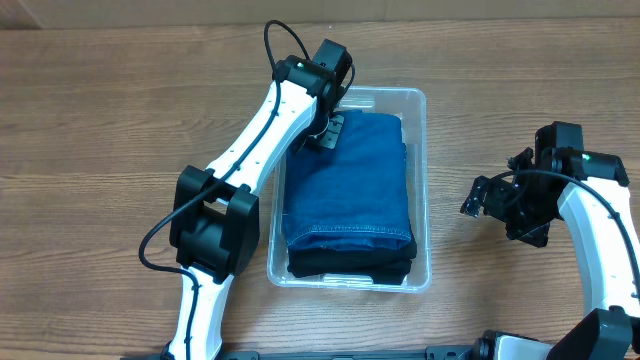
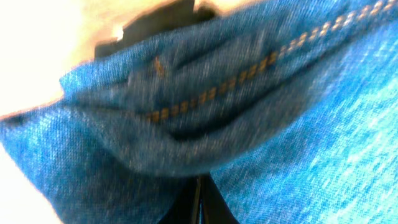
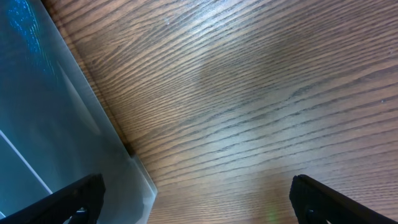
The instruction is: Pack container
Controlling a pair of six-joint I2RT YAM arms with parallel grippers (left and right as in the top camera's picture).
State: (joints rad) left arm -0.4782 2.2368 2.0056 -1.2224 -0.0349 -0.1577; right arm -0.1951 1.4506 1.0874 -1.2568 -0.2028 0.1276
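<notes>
Denim fills most of my left wrist view, so I read the layout from overhead: the container [image 1: 422, 150] sits in the middle of the table [image 1: 100, 120], its long axis running from the near edge to the far one, and the left claw [image 1: 328, 128] is down at its far-left corner, on the far end of the folded jeans [image 1: 350, 180] that lie over a dark garment [image 1: 350, 268] inside. That makes the left arm [image 1: 255, 140] the nearer one; it reaches on a diagonal from its base at the near left, elbow bent beside the container's left wall, wrist tipped down into it. A stitched fold is bunched against its camera, but I cannot tell whether the claw is pinching that cloth or only pressing on it. The right claw [image 1: 480, 197] hangs spread and empty over bare table, apart from the container's right long wall and pointing toward it, the right arm [image 1: 600, 230] folded back. Any tucking, I judge, falls to the left
</notes>
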